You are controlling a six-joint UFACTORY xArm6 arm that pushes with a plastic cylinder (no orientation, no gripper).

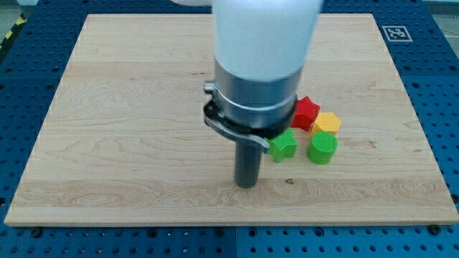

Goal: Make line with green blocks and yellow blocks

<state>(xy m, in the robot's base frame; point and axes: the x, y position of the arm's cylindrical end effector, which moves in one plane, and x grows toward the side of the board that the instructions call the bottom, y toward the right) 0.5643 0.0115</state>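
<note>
My tip [247, 185] rests on the wood bench [129, 143], just left of the green star block [284, 146] & not touching it. Green round block [323, 147] sits right of the star, w/ yellow block [327, 122] touching behind it & red star block [306, 111] at the view's top of the bunch. No jaws here, just a rod, and no boxes or bowls.

This looks like a robotics laboratory and not a home or a shop. The bench [430, 29] is a blue metal plate with regular rows of small mounting holes, as used for fixing test equipment. On it lies a plain wooden board [129, 107] as the work surface. A printed black and white marker [396, 33] sits at the board's corner on the view's top right. A thick white and grey robot arm [262, 64] hangs over the board. A yellow and black striped edge [8, 36] shows at the view's top left.
</note>
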